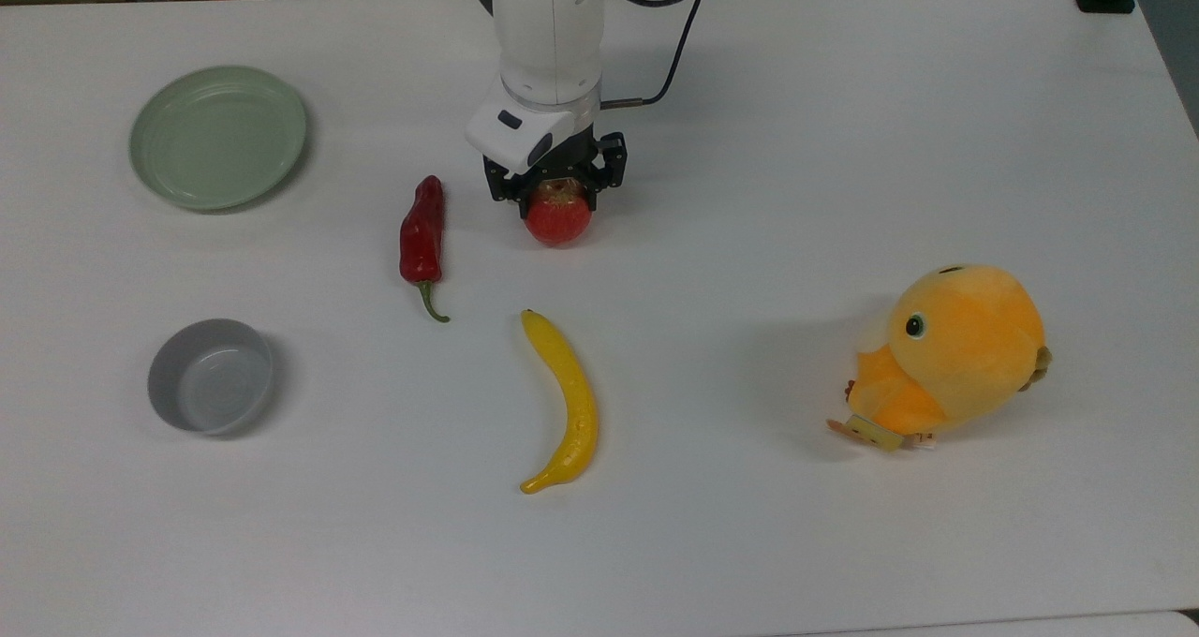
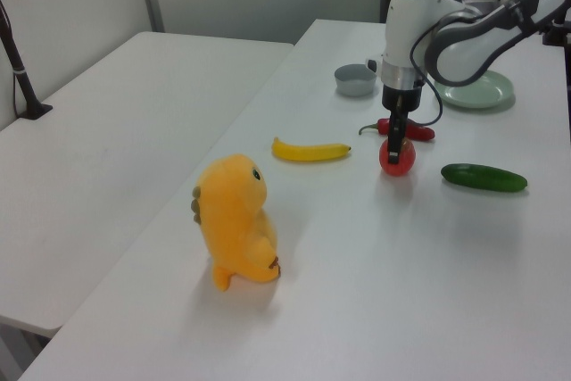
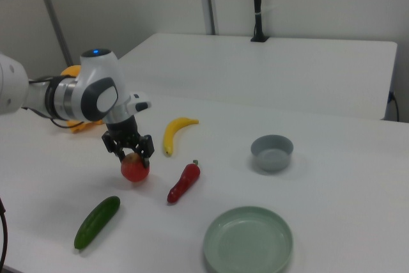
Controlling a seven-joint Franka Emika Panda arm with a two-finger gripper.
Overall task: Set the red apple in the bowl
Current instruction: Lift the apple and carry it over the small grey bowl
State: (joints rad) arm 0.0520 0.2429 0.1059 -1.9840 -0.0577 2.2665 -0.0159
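Observation:
The red apple (image 1: 559, 225) lies in the middle of the white table, just below the arm in the top view. My gripper (image 1: 556, 208) comes straight down over it, a black finger pressed to each side of the fruit, shut on it. In the left view the apple (image 2: 397, 158) hangs under the gripper (image 2: 395, 144), level with the table or barely above it. In the right view the gripper (image 3: 132, 157) sits on the apple (image 3: 135, 169). The grey bowl (image 1: 161, 380) stands apart at the top view's lower left, nothing inside it.
A dark-red chili (image 1: 421, 234) lies just left of the apple in the top view, between it and the bowl. Also on the table are a banana (image 1: 568, 398), a pale-green plate (image 1: 142, 140), an orange plush toy (image 1: 955, 351) and a cucumber (image 2: 484, 178).

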